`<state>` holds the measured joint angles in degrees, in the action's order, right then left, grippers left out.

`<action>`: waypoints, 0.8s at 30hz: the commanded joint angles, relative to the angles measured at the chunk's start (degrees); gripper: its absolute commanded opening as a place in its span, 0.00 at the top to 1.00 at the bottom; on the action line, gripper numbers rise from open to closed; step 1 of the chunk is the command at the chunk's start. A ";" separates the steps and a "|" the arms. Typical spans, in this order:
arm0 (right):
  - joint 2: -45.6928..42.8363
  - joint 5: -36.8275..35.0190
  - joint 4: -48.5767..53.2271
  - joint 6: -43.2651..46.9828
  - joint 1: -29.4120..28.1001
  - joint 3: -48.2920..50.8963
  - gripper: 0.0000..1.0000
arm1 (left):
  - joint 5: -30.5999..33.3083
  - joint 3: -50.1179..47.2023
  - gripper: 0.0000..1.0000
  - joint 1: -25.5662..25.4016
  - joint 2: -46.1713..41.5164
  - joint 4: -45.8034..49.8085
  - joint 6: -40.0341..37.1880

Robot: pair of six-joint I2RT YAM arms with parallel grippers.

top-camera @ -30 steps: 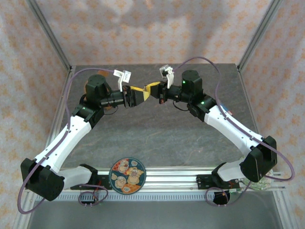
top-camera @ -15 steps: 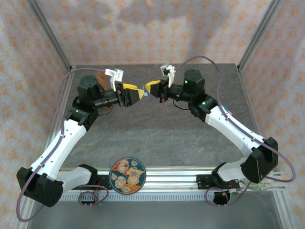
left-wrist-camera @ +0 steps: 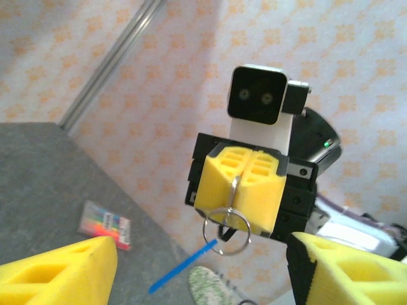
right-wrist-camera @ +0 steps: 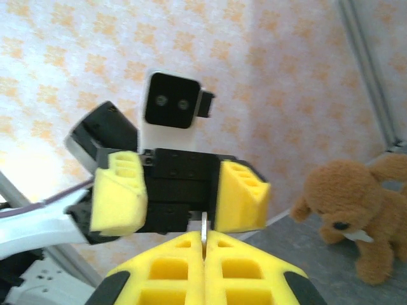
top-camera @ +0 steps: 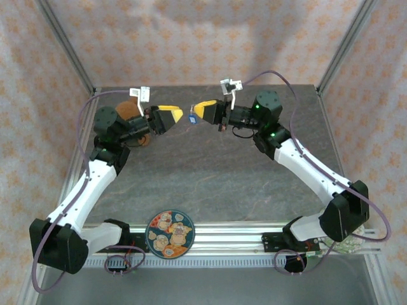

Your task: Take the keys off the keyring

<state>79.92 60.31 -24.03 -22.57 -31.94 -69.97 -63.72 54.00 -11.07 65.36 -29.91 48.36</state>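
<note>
My right gripper (top-camera: 202, 112) is shut, held up over the far middle of the table. In the right wrist view its yellow pads (right-wrist-camera: 159, 267) pinch a thin silvery strip that looks like a key (right-wrist-camera: 204, 227) seen edge-on. The left wrist view shows the keyring (left-wrist-camera: 227, 230) hanging free below those pads, with a blue strip (left-wrist-camera: 181, 267) dangling from it. My left gripper (top-camera: 173, 118) faces it from the left, a small gap away. It is open and nothing is between its fingers (left-wrist-camera: 60, 273).
A brown teddy bear (top-camera: 130, 113) sits behind the left gripper at the back left. A round patterned plate (top-camera: 170, 234) lies at the near edge between the arm bases. A colourful packet (left-wrist-camera: 106, 223) lies on the grey table.
The two grippers met a second ago. My left gripper has since drawn back to the left with open jaws. The right gripper stays shut, the ring hanging from it.
</note>
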 commanded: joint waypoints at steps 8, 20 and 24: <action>0.83 5.98 -7.34 -6.24 0.13 -1.38 1.00 | -6.67 -0.22 0.21 0.44 2.37 -18.43 10.92; 2.62 5.96 -4.05 -5.30 -0.66 -3.19 1.00 | -2.85 5.08 0.18 -2.63 -2.58 16.01 -15.70; 2.70 6.00 -3.92 -5.30 -0.75 -3.25 1.00 | -2.28 5.25 0.19 -2.87 -2.37 16.85 -16.48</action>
<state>83.02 64.84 -26.81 -28.32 -32.21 -70.89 -66.92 57.39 -13.52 63.59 -16.71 35.81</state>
